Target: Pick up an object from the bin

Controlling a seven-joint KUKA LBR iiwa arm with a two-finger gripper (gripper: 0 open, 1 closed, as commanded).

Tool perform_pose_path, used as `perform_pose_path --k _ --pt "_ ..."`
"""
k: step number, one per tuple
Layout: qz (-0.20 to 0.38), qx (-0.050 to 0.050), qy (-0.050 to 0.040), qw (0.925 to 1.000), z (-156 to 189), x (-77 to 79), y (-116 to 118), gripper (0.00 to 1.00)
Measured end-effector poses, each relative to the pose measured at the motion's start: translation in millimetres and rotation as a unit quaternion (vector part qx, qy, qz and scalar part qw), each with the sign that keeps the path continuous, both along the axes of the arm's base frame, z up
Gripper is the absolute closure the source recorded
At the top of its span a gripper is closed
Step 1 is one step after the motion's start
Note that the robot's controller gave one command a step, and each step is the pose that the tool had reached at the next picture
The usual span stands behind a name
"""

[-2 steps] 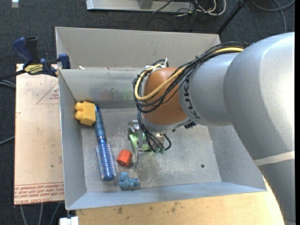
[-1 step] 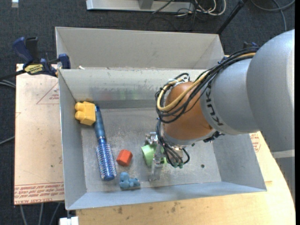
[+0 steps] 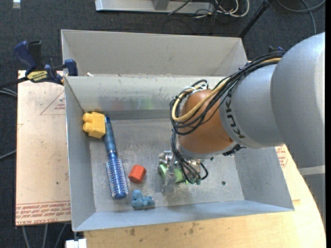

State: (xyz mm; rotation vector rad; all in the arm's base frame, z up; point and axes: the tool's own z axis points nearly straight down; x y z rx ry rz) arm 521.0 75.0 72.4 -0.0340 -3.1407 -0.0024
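A small bright-green thing [image 3: 175, 174] is in the gripper's jaws, in the bin [image 3: 232, 169].

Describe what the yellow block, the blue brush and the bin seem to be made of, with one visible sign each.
Yellow block: likely plastic, smooth, evenly coloured, with rounded moulded bumps. Brush: probably plastic, glossy blue handle and see-through bristled head. Bin: sheet metal, dull grey, scuffed floor, flat folded walls.

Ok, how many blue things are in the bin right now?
2. A blue hairbrush lies along the left side of the bin, and a small blue lump sits near the front wall, right of the brush's head. The arm could hide more.
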Motion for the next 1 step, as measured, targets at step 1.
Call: perform_pose_path --k 1 --pt "-0.129 -0.001 -0.0014 0.9917 50.9 -15.6 -24.5 1.0"
